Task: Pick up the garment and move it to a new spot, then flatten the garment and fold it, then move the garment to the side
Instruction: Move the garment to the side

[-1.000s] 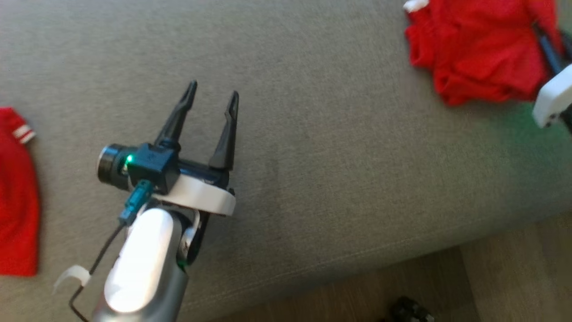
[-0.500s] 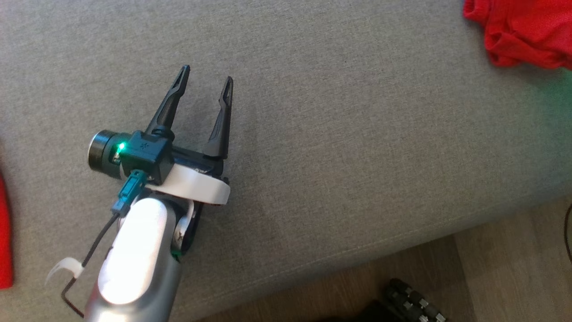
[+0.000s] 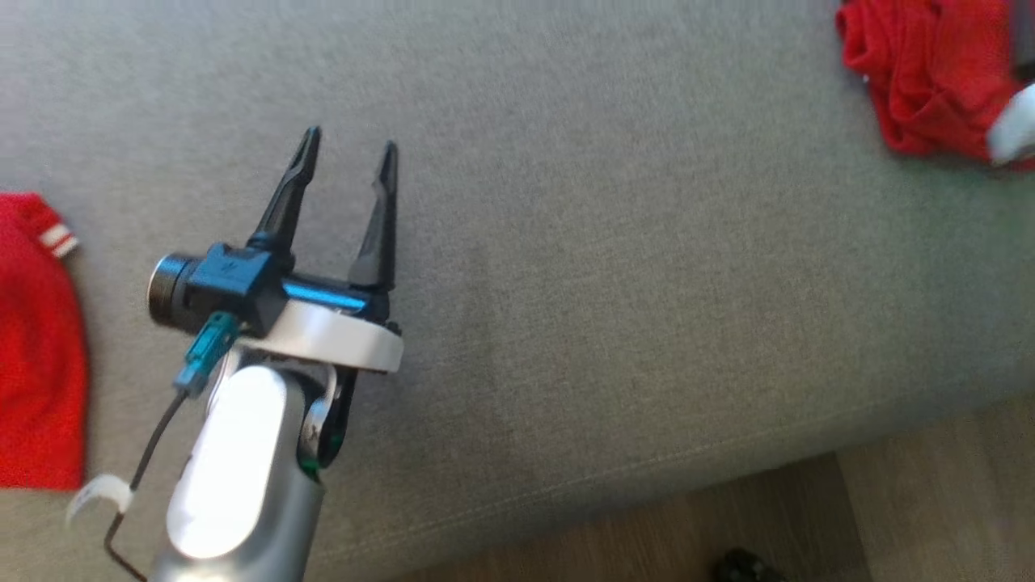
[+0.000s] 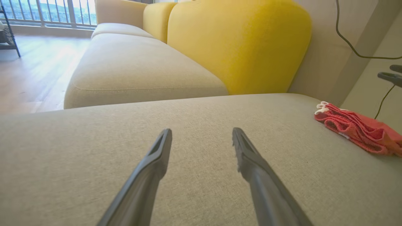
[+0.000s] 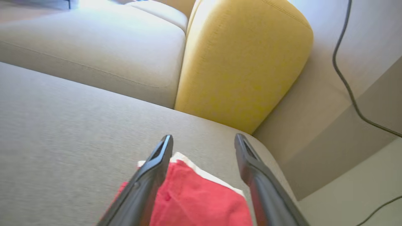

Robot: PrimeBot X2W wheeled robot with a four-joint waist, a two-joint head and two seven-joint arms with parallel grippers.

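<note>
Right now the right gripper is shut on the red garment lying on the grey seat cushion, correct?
Not quite. The right gripper is open: the right wrist view shows its fingers spread over the red garment, gripping nothing. The garment does lie on the grey seat cushion.

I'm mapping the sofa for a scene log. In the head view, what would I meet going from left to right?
From the left: red garment with a striped cuff → left gripper, open above the grey cushion → crumpled red garment at the top right.
</note>
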